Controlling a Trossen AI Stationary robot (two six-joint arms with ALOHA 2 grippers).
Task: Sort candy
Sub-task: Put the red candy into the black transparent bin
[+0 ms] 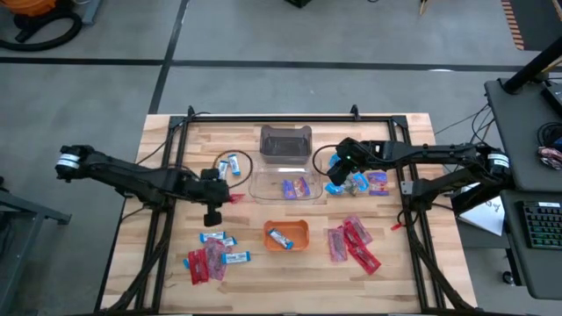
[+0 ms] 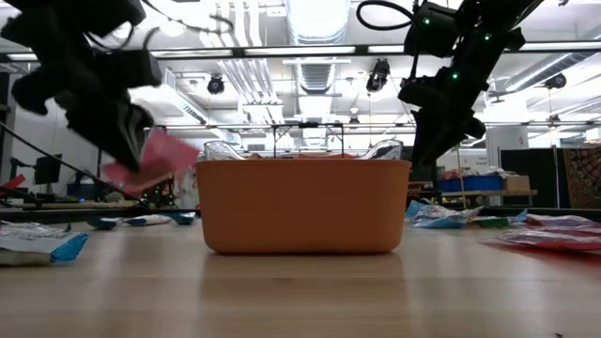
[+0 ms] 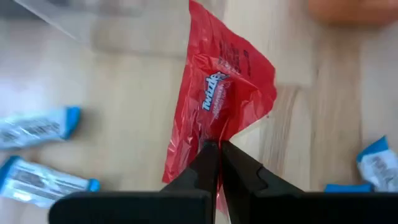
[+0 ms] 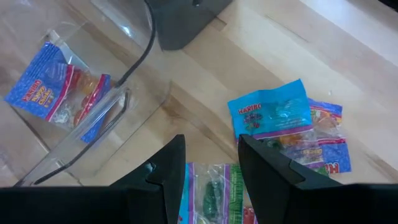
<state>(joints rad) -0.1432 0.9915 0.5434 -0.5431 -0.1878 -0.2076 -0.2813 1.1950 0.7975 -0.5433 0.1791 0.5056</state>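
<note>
My left gripper is left of the clear bin, shut on a red packet that also shows in the low view. My right gripper is open and hovers over gummy packets right of the bin: a green-and-purple one shows between its fingers, and a blue one lies just beyond. More candy lies flat on the table: blue-and-white bars, a mixed pile and red packets. Blue packets lie in the clear bin. My left gripper pinches the red packet by its crumpled near end between both fingertips. The fingers slant downward from the table's left. The packet is lifted clear of the table and juts out beyond the fingertips, tilted.
A darker clear bin stands beyond the first one. A small orange tray holding one blue-and-white bar stands near the front edge, in the middle. A black cable loops by the bars. Bare wood lies between the tray and the clear bin.
</note>
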